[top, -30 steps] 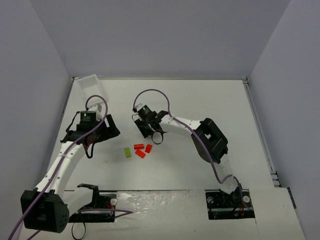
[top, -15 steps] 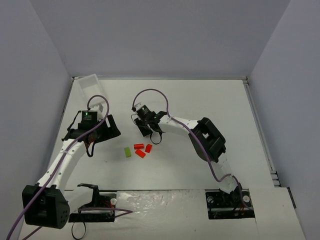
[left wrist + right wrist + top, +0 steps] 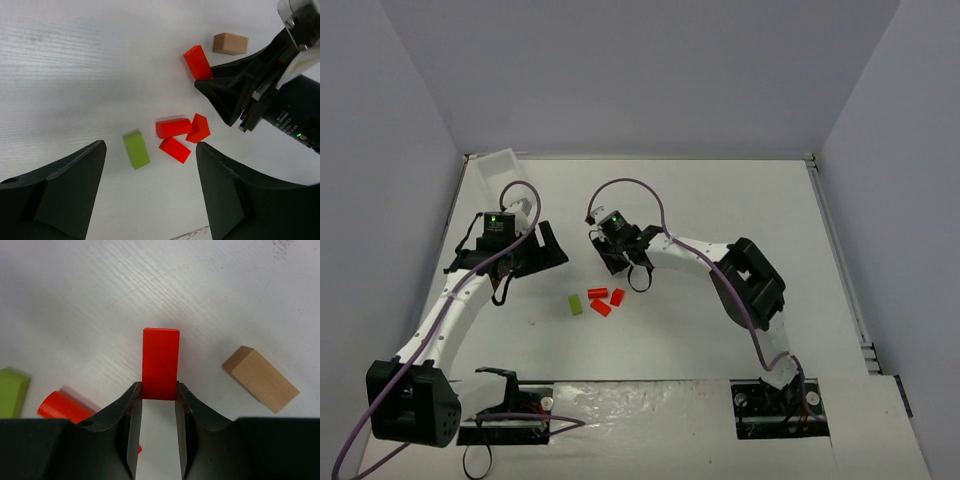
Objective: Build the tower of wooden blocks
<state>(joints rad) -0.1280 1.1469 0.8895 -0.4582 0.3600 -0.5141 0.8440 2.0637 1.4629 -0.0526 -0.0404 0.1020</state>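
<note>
Just beside the tan block [image 3: 260, 379], though not touching it, a flat red block [image 3: 160, 357] lies on the counter [image 3: 75, 300]. The right gripper [image 3: 159, 390] has its two fingers pressed against the long sides of the red block's near end. No wood block tower stands yet, and every piece lies loose. The green block [image 3: 136, 149] and three red pieces [image 3: 173, 128] cluster farther from the tan block, on the red block's other side. The left gripper [image 3: 150, 147] hangs above that cluster with its fingers spread wide, holding nothing.

The grip catches only the end of the red block, so most of its length juts beyond the fingertips. I judge that a lift from here could let it droop or swivel. Better to squeeze firmly, raise it straight and slowly, and keep it level. If the tan block is the base, set the red block down flat and centred on it. Release only once it rests, without nudging the tan block aside.
</note>
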